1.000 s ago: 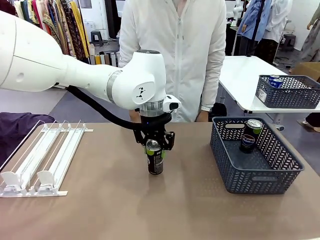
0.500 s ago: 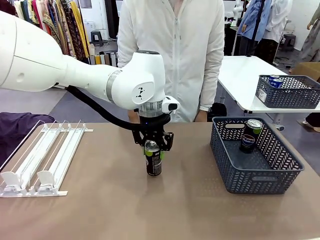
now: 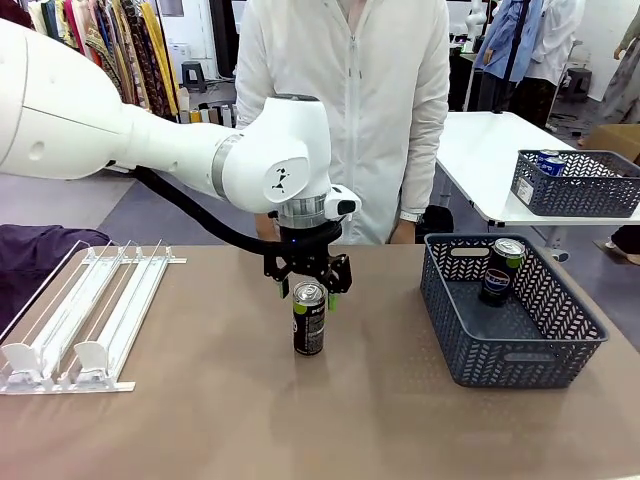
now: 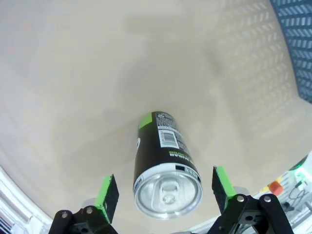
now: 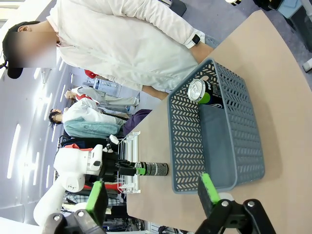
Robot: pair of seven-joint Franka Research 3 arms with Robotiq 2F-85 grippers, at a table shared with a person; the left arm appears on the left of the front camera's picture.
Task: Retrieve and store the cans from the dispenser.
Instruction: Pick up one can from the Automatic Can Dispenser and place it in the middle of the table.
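Observation:
A black can [image 3: 309, 320] with green marks stands upright on the brown table's middle. My left gripper [image 3: 307, 289] hangs just above its silver top, open, with the green pads apart from the can on either side. From the left wrist camera the can [image 4: 165, 168] stands between the spread fingertips [image 4: 107, 192]. A second can [image 3: 500, 270] leans inside the grey-blue basket [image 3: 515, 372] at the right. The white and clear dispenser [image 3: 85, 320] lies at the left with bare lanes. My right gripper [image 5: 153, 192] is open, looking over the basket [image 5: 214, 141] and its can [image 5: 199, 91].
A person in a white shirt [image 3: 350, 110] stands at the far edge, behind the left arm. A dark purple cloth [image 3: 35, 255] lies beyond the dispenser. On a white table farther right stands another basket [image 3: 575, 190] with a blue can in it.
My left gripper has let go of the black can, opened wide and risen a little. The can now stands free on the table.

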